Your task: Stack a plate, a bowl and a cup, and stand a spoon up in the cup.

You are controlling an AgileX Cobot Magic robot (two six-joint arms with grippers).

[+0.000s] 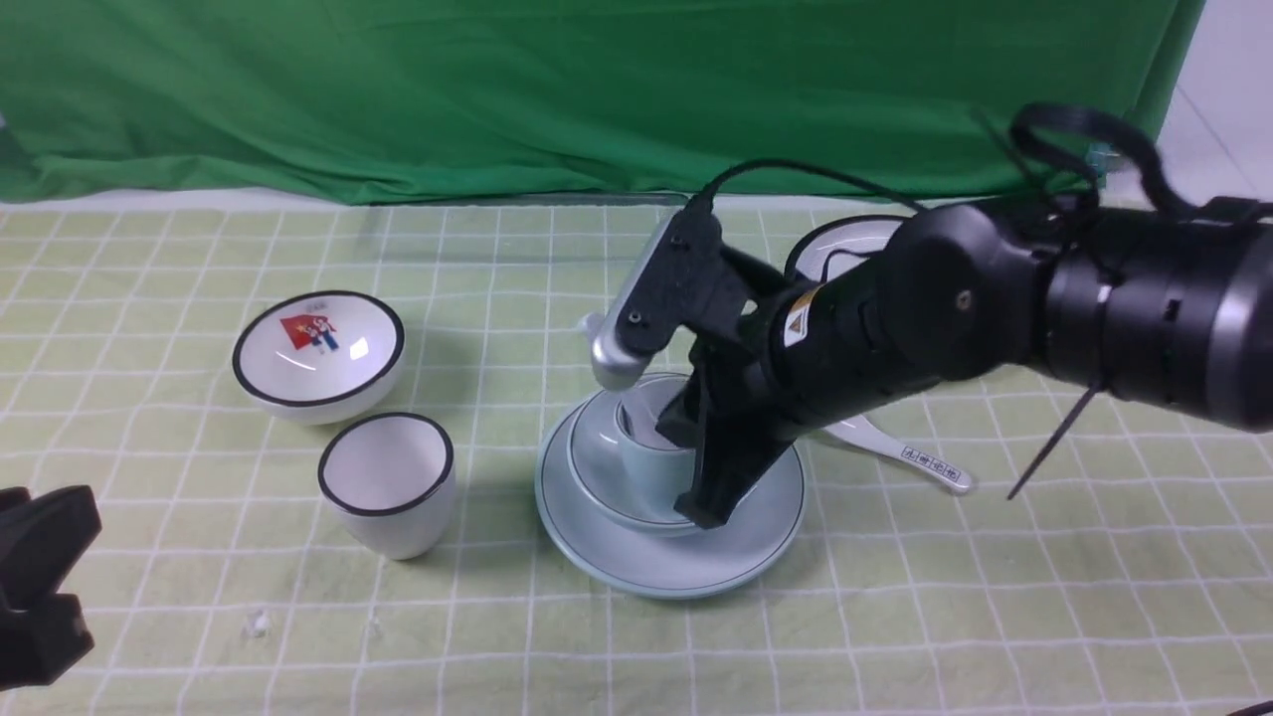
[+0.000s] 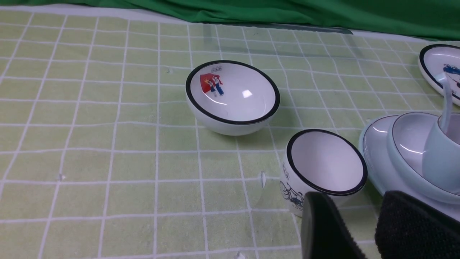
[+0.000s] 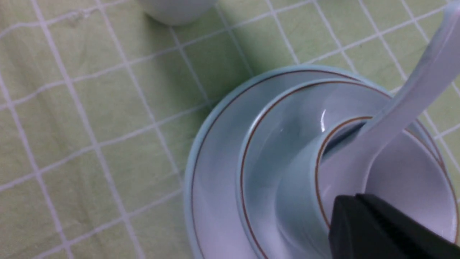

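Note:
The pale blue plate (image 1: 597,557) lies at the table's middle with the pale blue bowl (image 1: 592,467) on it and the pale blue cup (image 1: 646,457) in the bowl. The stack also shows in the right wrist view: plate (image 3: 215,180), bowl (image 3: 276,151), cup (image 3: 302,187). The plain white spoon (image 3: 406,104) stands in the cup, bowl end down, handle leaning out over the rim; it also shows in the left wrist view (image 2: 446,104). My right gripper (image 1: 708,512) hovers just over the cup (image 3: 345,208), jaws together, and the spoon handle stands free of it. My left gripper (image 2: 366,219) is open and empty at the near left (image 1: 45,577).
A white black-rimmed bowl with a red picture (image 1: 318,353) and a white black-rimmed cup (image 1: 388,482) stand left of the stack. A white cartoon plate (image 1: 845,249) lies behind my right arm, and a marked spoon (image 1: 910,457) lies to the right. A green curtain closes the back.

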